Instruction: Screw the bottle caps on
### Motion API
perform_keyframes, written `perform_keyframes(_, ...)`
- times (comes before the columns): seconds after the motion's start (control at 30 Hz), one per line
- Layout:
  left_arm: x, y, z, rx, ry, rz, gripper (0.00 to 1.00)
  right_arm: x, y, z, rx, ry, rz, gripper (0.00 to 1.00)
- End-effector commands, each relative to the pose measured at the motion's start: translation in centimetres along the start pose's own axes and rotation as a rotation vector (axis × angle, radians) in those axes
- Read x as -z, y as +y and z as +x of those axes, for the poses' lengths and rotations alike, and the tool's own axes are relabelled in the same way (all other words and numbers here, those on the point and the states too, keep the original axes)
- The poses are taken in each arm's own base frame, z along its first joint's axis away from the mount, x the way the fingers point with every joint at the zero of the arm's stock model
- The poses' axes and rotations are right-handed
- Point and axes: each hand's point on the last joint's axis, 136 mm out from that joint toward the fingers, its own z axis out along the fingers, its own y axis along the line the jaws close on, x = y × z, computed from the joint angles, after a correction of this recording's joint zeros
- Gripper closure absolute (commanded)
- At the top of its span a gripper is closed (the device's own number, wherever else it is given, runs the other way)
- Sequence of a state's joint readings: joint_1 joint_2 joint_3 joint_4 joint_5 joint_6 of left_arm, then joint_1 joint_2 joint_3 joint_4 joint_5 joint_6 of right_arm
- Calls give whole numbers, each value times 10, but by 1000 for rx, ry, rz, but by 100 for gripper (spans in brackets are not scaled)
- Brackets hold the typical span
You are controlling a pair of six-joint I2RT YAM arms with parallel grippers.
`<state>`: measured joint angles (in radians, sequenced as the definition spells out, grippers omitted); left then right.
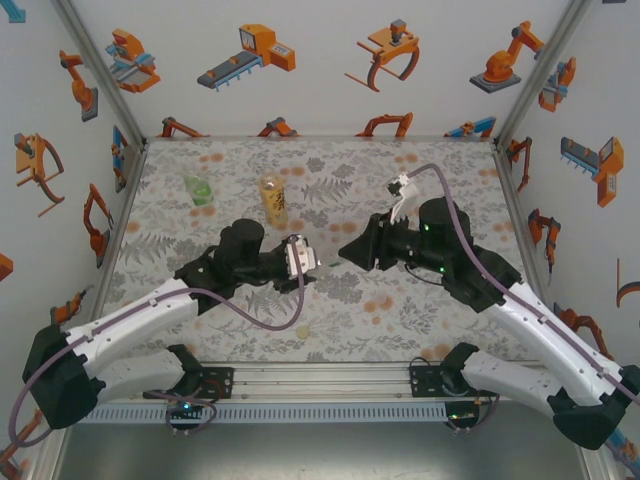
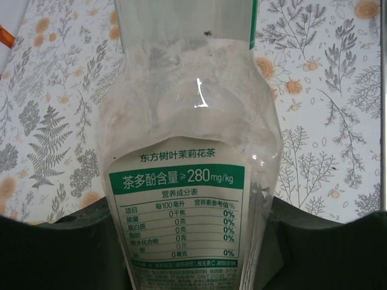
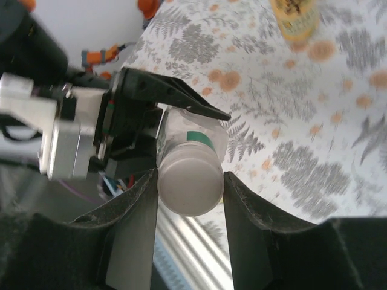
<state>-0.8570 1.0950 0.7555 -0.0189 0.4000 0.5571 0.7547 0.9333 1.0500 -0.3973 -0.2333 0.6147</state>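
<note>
Screwing white cap [image 3: 188, 184], pinched in right end effector [image 3: 190, 202], onto colourless bottle [image 2: 193, 151] clamped in left end effector [image 1: 303, 258]; next, turning until snug.

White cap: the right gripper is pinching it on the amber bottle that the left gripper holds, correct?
No. The white cap in the right gripper sits on the clear labelled bottle held by the left gripper, as the right wrist view shows; the amber bottle stands apart.

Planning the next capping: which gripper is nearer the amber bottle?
Left. Holding the colourless bottle, the left gripper is just on the near side of the amber bottle, slightly right; the right gripper is farther right, jaws shut on the white cap.
</note>
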Motion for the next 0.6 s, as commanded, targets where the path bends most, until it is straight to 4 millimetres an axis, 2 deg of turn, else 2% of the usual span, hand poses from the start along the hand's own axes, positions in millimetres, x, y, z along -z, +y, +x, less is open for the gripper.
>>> perform_keyframes(0.0, -3, 22, -11, -44, -30, -91, 100, 5, -39, 12, -379, 8, 232, 100)
perform_keyframes(0.13, -8, 31, -8, -43, -16, -127, 100, 5, -48, 21, -468, 32, 288, 100)
perform_keyframes(0.4, -13, 24, -16, -56, -49, -63, 100, -5, -39, 9, -362, 16, 228, 100)
perform_keyframes(0.43, -14, 23, -17, -55, -54, -58, 100, -6, -37, 8, -345, 20, 222, 98)
perform_keyframes(0.57, -16, 23, -23, -42, -75, -44, 100, -10, -31, 3, -279, 38, 204, 73)
